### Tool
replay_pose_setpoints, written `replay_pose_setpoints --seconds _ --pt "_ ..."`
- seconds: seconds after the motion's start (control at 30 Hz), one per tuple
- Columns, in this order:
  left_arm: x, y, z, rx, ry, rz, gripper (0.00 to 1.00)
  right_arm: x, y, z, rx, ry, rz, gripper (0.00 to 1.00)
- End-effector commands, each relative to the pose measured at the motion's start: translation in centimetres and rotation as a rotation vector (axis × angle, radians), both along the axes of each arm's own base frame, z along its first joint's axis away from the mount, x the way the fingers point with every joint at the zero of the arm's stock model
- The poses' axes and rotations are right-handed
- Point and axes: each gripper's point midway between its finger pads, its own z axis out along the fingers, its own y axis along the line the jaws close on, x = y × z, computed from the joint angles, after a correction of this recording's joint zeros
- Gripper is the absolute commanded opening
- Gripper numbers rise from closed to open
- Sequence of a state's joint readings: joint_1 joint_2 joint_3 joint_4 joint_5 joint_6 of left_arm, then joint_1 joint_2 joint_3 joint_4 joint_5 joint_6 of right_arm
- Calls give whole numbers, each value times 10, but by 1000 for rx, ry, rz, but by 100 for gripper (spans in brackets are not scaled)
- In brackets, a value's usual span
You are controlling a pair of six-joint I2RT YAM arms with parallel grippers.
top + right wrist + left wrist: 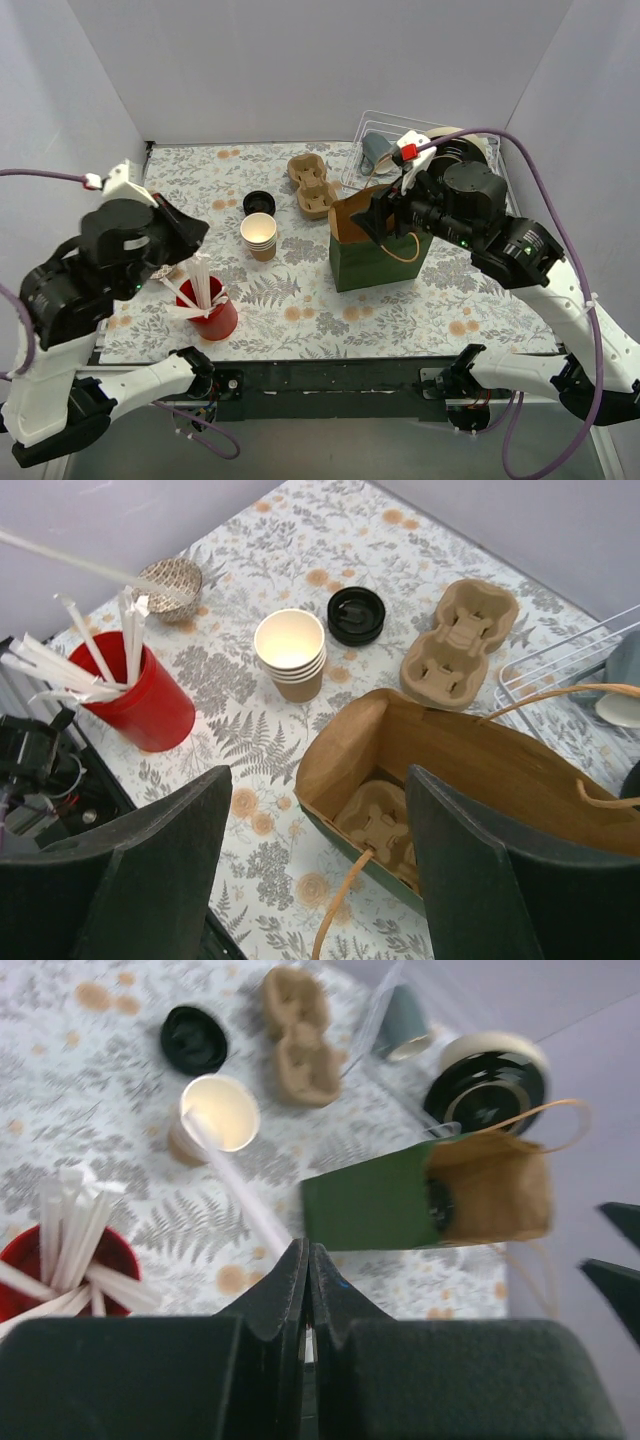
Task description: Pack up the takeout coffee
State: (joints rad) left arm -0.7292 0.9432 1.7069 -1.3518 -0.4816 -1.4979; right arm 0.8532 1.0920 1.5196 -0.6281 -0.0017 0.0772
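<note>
A stack of tan kraft cups (pixel 259 236), white inside and without a lid, stands mid-table; it also shows in the left wrist view (pixel 216 1116) and the right wrist view (pixel 291 655). One black lid (pixel 259 202) lies just behind it. My left gripper (pixel 190 235) is shut on a white stick (pixel 240 1192) that points toward the cups. My right gripper (pixel 378 218) is open and empty, above the open mouth of the green paper bag (pixel 375 250). A pulp cup carrier (pixel 385 825) lies inside the bag.
A red cup of white sticks (pixel 210 310) stands front left. A second pulp carrier (pixel 312 183) lies at the back. A wire rack (pixel 365 128) at the back right holds a grey-blue mug (pixel 377 150), with black and cream dishes beside it.
</note>
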Motion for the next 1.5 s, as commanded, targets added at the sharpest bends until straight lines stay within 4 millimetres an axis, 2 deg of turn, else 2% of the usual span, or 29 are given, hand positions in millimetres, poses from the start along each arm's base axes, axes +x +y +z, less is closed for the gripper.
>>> replay_pose_setpoints --seconds 0.0,0.03,0.1,0.17,0.2,0.23,0.27,0.3,0.33,0.37,0.4,0.47,0.5,0.63,0.7,0.73,0.77,0.9,0.93,1.03,1.17,1.2,1.33,1.37,1.4,1.43,1.47 --pt "-10 -3 58 -119 -134 -61 0 4 -20 59 151 -107 -110 78" --pt "-11 -13 62 -150 -129 -102 0 4 -23 65 166 -115 -122 78" --pt "-11 -27 84 -220 -177 -155 0 6 -29 73 189 -130 -151 78" --pt "-15 -52 99 -268 -214 -289 0 6 -32 75 196 -134 -165 78" --pt "-15 -61 118 -312 -266 -328 0 6 -33 75 195 -136 -167 78" --pt "-16 -79 122 -336 -255 -403 0 5 -34 77 202 -137 -169 78" --pt "-18 -88 129 -345 -274 -456 0 5 -35 79 204 -142 -175 78" --pt "-20 -100 146 -384 -313 -517 0 4 -37 80 205 -143 -178 78" --pt "-20 -108 149 -396 -309 -549 0 3 -40 81 208 -144 -184 78" --pt "-20 -126 147 -410 -279 -620 0 5 -43 82 215 -142 -205 77" --pt "-19 -134 151 -429 -287 -651 0 3 -48 84 227 -147 -218 77" --pt "-19 -150 147 -451 -246 -714 0 3 -54 88 247 -158 -244 77" --pt "-20 -156 156 -480 -276 -742 0 1 -58 87 250 -164 -250 77" --pt "-13 -186 133 -509 -171 -830 0 -1 -67 85 252 -168 -272 77" --pt "-7 -198 109 -494 -66 -838 0 -3 -71 83 245 -166 -278 77" --pt "-5 -199 102 -475 -57 -837 0 -3 -72 83 242 -167 -280 77" --pt "1 -200 88 -453 -30 -817 0 -3 -74 83 240 -170 -289 77" --pt "24 -193 76 -362 -123 -738 0 -4 -77 80 231 -181 -294 78" --pt "35 -194 74 -338 -138 -705 0 -3 -77 78 224 -182 -295 78" --pt "48 -197 58 -281 -131 -689 0 -2 -75 76 215 -181 -291 78" --pt "57 -209 13 -215 -46 -721 0 1 -72 71 192 -179 -288 79" --pt "57 -212 -5 -200 -7 -732 0 2 -71 68 184 -176 -285 79" --pt "63 -221 -30 -183 51 -745 0 6 -66 57 156 -154 -286 80" --pt "64 -223 -30 -187 49 -747 2 9 -64 54 151 -144 -290 80" --pt "64 -224 -31 -191 53 -753 9 10 -62 52 148 -136 -291 80" --pt "64 -226 -29 -194 46 -762 23 11 -62 50 144 -128 -298 80" --pt "65 -227 -27 -193 39 -768 29 14 -60 43 124 -111 -309 80"
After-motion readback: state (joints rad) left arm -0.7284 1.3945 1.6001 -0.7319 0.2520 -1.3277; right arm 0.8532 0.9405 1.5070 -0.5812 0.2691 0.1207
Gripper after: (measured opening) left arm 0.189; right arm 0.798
